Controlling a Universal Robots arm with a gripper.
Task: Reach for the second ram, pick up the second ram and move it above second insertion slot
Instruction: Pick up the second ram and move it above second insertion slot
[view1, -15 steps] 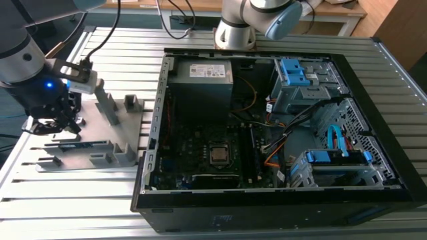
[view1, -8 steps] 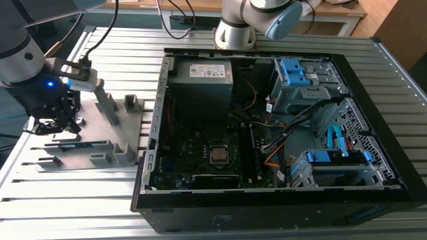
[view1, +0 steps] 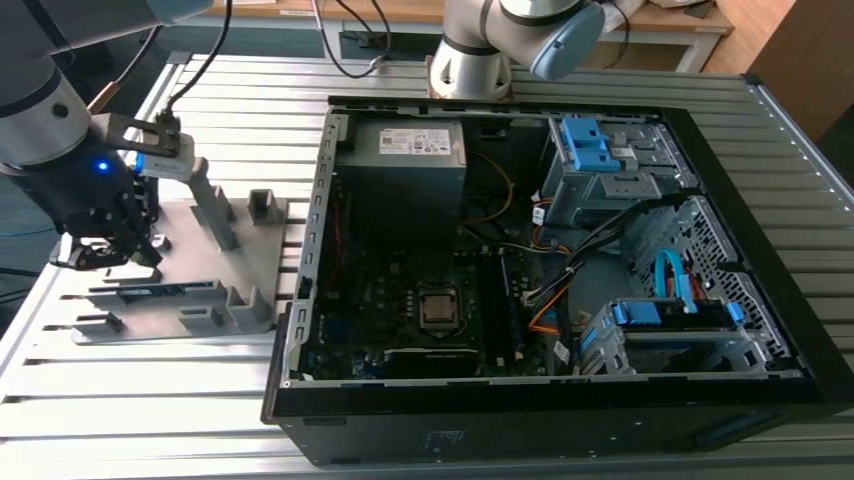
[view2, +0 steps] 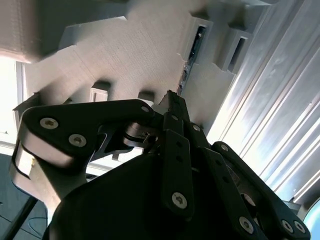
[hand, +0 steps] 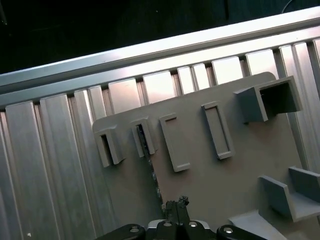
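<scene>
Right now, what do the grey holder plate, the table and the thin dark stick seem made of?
The holder plate looks like matte grey plastic, perhaps printed, from its fine layered grain. The table seems bare aluminium: bright ribbed slats. The stick is probably dark circuit board, with small parts along it.

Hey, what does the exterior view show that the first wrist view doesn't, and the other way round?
The exterior view adds the open computer case with its motherboard, and a second arm's base beyond it. The first wrist view adds a close look at the second ram, a thin dark stick running from a slot of the grey holder plate toward the gripper. Both share the holder plate, the gripper and the ribbed metal table.
</scene>
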